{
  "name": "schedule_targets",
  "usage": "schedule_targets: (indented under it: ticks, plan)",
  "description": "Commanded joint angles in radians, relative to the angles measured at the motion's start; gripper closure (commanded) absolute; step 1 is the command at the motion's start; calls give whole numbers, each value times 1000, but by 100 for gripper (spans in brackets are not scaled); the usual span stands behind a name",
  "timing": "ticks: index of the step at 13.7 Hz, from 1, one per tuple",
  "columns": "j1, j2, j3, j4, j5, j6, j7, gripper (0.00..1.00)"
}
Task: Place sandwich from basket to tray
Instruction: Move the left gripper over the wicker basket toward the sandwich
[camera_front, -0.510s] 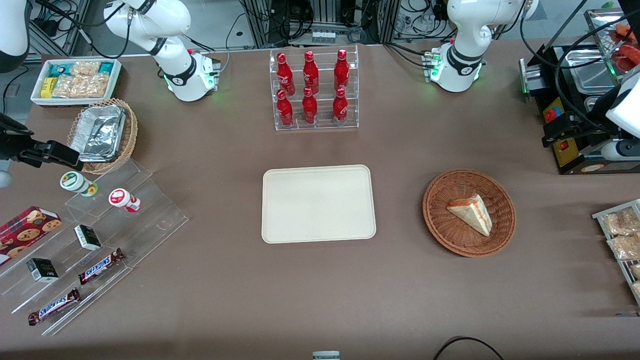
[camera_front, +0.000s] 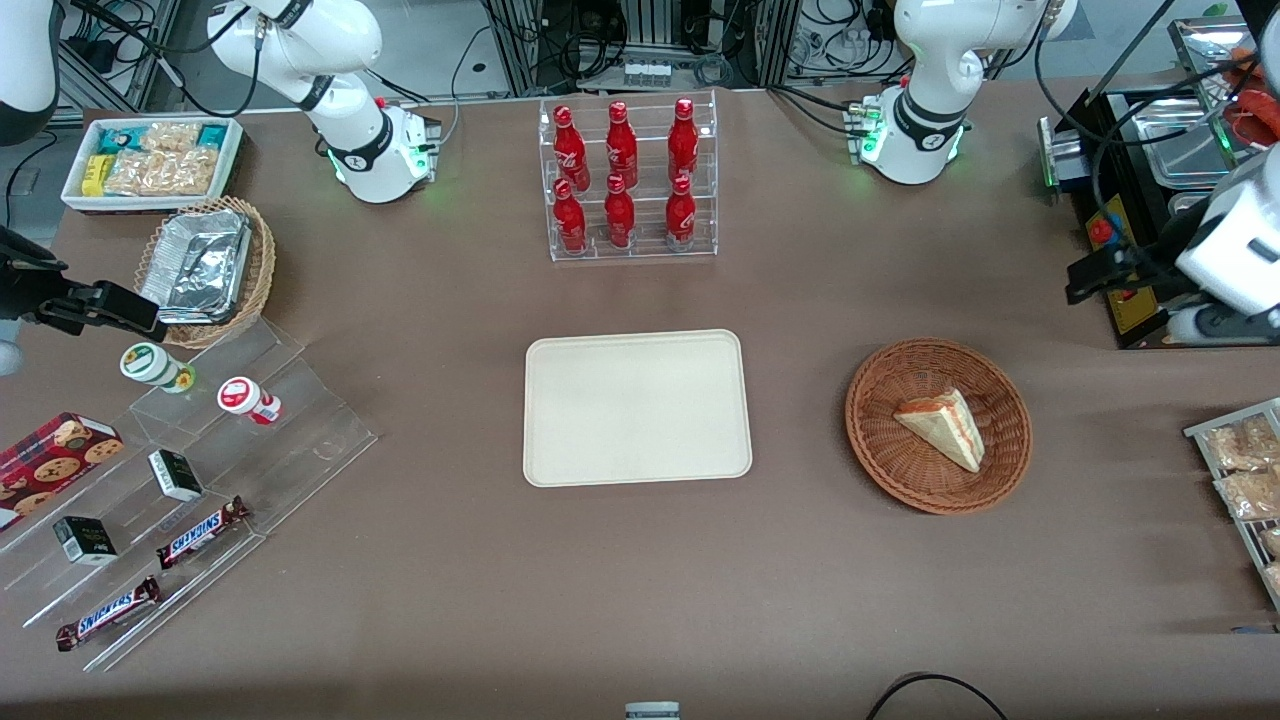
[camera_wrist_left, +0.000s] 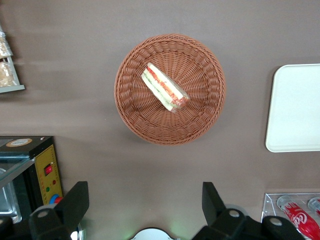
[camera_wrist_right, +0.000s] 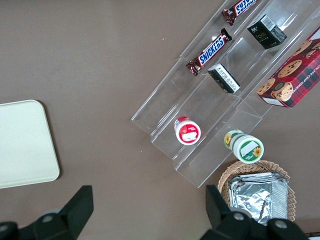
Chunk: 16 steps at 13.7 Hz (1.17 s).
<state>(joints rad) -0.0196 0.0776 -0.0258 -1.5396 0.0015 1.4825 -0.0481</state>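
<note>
The sandwich (camera_front: 945, 428), a pale wedge with red and green filling, lies in the round reddish-brown wicker basket (camera_front: 880, 450). It also shows in the left wrist view (camera_wrist_left: 164, 87), inside the basket (camera_wrist_left: 200, 120). The cream tray (camera_front: 637, 407) lies bare on the table beside the basket, toward the parked arm's end; its edge shows in the left wrist view (camera_wrist_left: 295, 107). My left gripper (camera_front: 1088, 274) hangs high above the table, farther from the front camera than the basket and toward the working arm's end. In the left wrist view the gripper (camera_wrist_left: 143, 200) is open and empty, its fingers (camera_wrist_left: 75, 200) wide apart.
A clear rack of red bottles (camera_front: 630, 180) stands farther from the camera than the tray. A black machine (camera_front: 1130, 310) sits under my arm. A rack of snack bags (camera_front: 1245, 470) lies at the working arm's end. Acrylic steps with snacks (camera_front: 200, 470) and a foil-filled tan basket (camera_front: 205, 265) lie at the parked arm's end.
My left gripper has moved a little down. The sandwich, basket and tray have not moved.
</note>
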Motion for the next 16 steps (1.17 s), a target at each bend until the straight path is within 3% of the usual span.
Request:
schedule_targets:
  ticks: [1, 4, 8, 10, 16]
  plan:
    - [-5, -16, -3, -123, 15, 112, -4, 0]
    - [-5, -30, -3, -256, 15, 258, -83, 0]
    - [-6, -108, -5, -561, 25, 551, -173, 0]
    - [-5, -121, -5, -667, 25, 680, -315, 0]
    - [-46, -26, -9, -702, 25, 870, -729, 0]
